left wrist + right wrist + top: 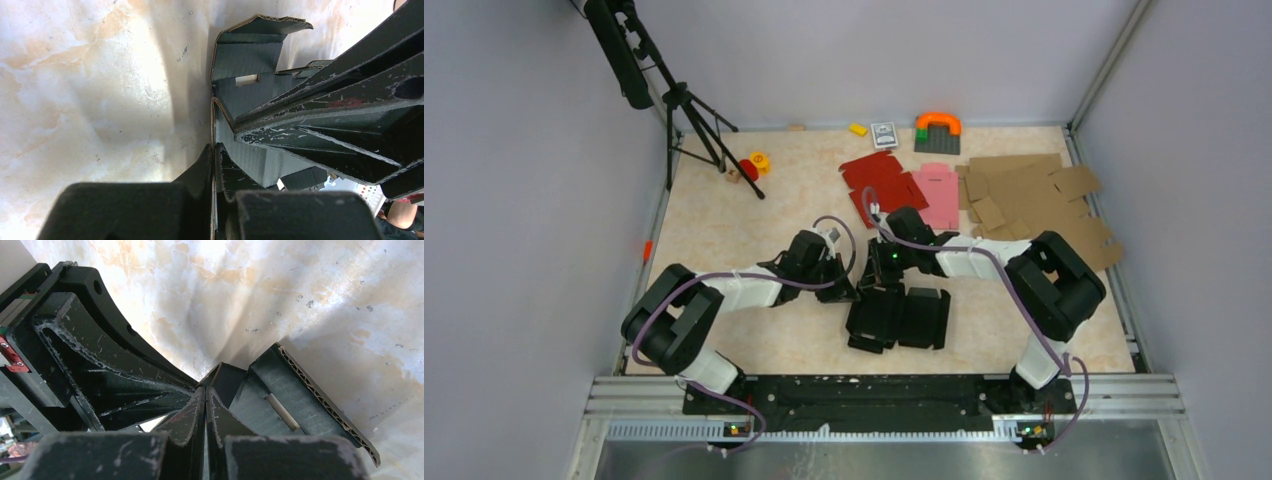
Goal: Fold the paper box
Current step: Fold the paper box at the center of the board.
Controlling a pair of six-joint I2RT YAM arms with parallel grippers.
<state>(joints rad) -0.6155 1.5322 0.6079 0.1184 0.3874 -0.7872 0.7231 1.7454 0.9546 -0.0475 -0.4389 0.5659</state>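
Top external view: the box point(899, 317), matte black corrugated card with flaps partly raised, lies front centre on the marbled beige table point(724, 230). Left gripper point(215, 150) pinches a box wall; right gripper point(205, 390) clenched at its fold.

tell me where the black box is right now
In the top view the black box lies about midway across the table, toward the near edge, closer in than the red card and pink card.
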